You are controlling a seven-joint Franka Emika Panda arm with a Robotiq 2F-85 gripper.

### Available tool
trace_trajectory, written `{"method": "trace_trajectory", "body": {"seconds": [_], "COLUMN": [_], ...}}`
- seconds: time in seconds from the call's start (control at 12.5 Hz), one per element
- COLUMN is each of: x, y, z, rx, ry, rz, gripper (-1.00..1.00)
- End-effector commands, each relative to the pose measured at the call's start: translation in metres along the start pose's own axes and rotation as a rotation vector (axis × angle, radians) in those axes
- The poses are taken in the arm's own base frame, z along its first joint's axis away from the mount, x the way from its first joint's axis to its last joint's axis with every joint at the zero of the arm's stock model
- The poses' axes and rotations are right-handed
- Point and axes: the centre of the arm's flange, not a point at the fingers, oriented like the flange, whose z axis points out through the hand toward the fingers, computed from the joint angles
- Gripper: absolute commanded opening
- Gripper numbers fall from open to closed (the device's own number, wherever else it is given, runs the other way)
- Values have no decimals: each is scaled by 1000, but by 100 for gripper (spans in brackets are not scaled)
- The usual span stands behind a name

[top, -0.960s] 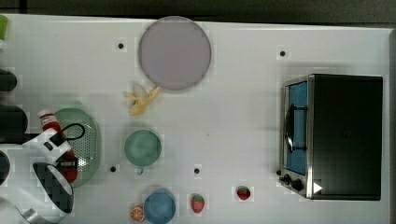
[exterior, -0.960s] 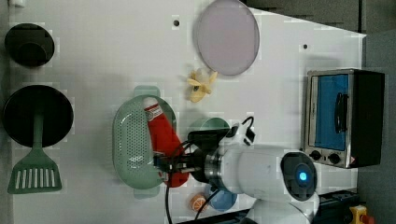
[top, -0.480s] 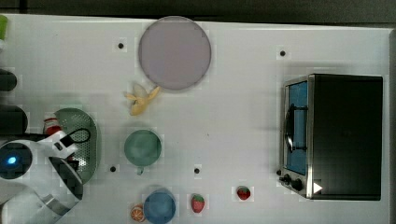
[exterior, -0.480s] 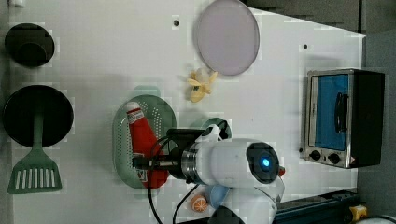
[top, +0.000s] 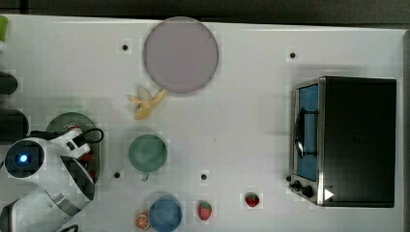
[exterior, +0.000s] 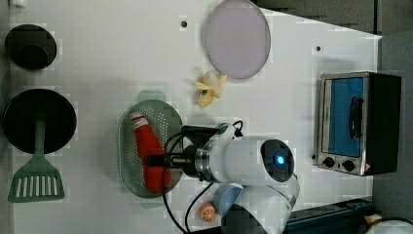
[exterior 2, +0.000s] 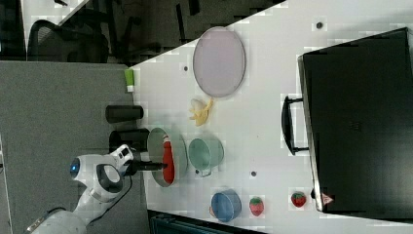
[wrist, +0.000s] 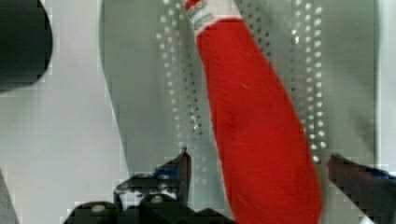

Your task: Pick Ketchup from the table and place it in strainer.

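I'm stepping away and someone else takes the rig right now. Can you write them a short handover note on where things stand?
Gripper: open, fingers on either side of the slim red ketchup bottle with a gap on both sides in the wrist view, so the bottle is released.
Bottle: lying flat inside the large pale green perforated oval strainer, whitish cap end pointing away from the gripper.
Strainer: on the white table, beside the round green cup.
Done: ketchup picked and placed in the strainer.
Left: probably only to lift the arm clear without nudging the bottle.
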Motion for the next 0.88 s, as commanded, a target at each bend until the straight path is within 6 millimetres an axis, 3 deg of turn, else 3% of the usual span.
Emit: {"method": "trace_trajectory", "body": {"seconds": [0.08,0.4,0.88], "x": [28,69,107], "y": [6,78,232], "z": [-81,-173,-317], "rx": [21,-73,-154], "ry": [150,238,281], "rz": [85,253,607], "gripper": [100,100,100]}}
